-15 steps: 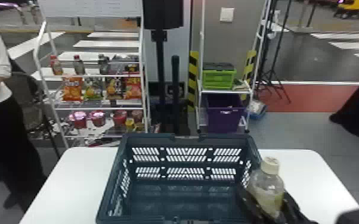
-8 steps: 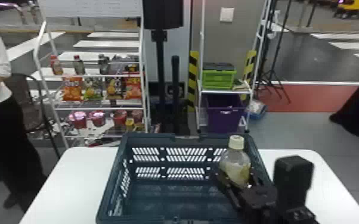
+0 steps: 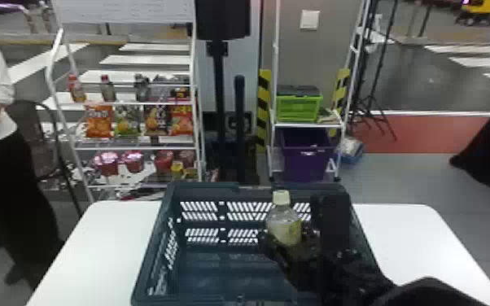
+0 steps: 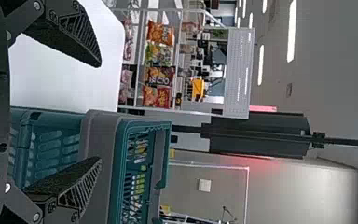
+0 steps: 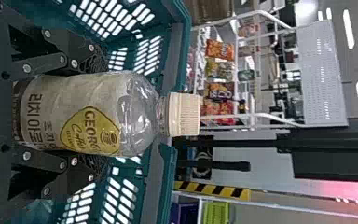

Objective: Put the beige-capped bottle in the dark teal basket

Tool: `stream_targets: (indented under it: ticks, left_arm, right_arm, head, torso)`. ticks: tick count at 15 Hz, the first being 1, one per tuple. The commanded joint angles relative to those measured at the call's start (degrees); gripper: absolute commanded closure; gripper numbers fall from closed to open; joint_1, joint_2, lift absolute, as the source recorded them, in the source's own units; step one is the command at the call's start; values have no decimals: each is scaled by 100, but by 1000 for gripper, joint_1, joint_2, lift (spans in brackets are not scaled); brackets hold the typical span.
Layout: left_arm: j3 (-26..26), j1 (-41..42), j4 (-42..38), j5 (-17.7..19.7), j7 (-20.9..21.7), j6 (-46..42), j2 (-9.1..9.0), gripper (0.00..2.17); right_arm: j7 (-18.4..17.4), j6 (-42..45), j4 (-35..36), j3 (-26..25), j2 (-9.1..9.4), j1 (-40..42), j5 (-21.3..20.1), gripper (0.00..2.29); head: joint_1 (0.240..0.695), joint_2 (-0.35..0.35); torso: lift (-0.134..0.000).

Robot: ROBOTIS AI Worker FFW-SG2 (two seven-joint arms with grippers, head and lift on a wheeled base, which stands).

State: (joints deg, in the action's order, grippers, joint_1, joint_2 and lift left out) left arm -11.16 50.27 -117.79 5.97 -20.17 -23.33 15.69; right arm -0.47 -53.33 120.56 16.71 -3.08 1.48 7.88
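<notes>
Since the earlier frames, I've swung the clear plastic bottle with the beige cap and yellowish label [image 3: 283, 223] left, from the right rim of the dark teal plastic basket [image 3: 205, 188] to right of centre over its opening. My right gripper [image 3: 289, 240] is clamped on its body, cap up. My left gripper [image 4: 100, 112] is near the basket, fingers apart.

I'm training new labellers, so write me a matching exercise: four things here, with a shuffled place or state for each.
1. bottle
2. basket
3. purple bin
4. left end effector

A. open, holding nothing
B. on the white table
C. held by the right end effector
D. below the green crate

1-C, 2-B, 3-D, 4-A
</notes>
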Motion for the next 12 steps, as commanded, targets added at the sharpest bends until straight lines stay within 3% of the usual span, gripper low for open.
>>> stream_targets:
  ticks: [1,3,7,12]
  left_arm:
    - [0,9,2,0,-5,-8,-5,184]
    - [0,9,2,0,-5,9,-5,184]
    - [0,36,2,-9,-5,-8,-5,184]
    - [9,80,28,-9,-5,-114,-5,184]
  right_arm:
    - [-94,-640,-446,52,62,-411,170,2223]
    - [-102,-1203,-824,52,115,-781,390,2223]
    - [-102,-1484,-1580,52,313,-1308,566,2219]
    - [-181,-1466,-2599,34,313,-1862,768,2206]
  head:
    - [499,0]
    - [499,0]
    - [499,0]
    - [499,0]
  torso:
    - [0]
    - [0]
    - [0]
    - [0]
